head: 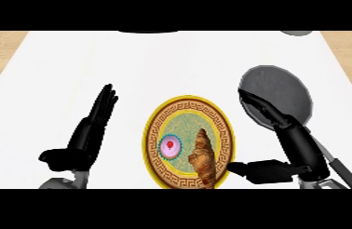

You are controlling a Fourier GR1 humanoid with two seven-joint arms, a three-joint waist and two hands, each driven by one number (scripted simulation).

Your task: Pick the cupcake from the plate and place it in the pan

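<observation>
Head view, round gold-rimmed patterned plate [189,144], pink-frosted cupcake [170,146] upright on its left half beside ridged croissant [202,157], grey pan [275,95] to plate's right, right hand [271,116] fingers straight over pan, left hand [89,130] open left of plate.

Pink-frosted cupcake [170,146] sits on the ornate plate [157,125], left of the grey pan [276,90].

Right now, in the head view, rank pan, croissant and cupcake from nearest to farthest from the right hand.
From the right hand:
1. Pan, under its fingers, at right.
2. Croissant, on the right side of the plate.
3. Cupcake, left of the croissant.
</observation>
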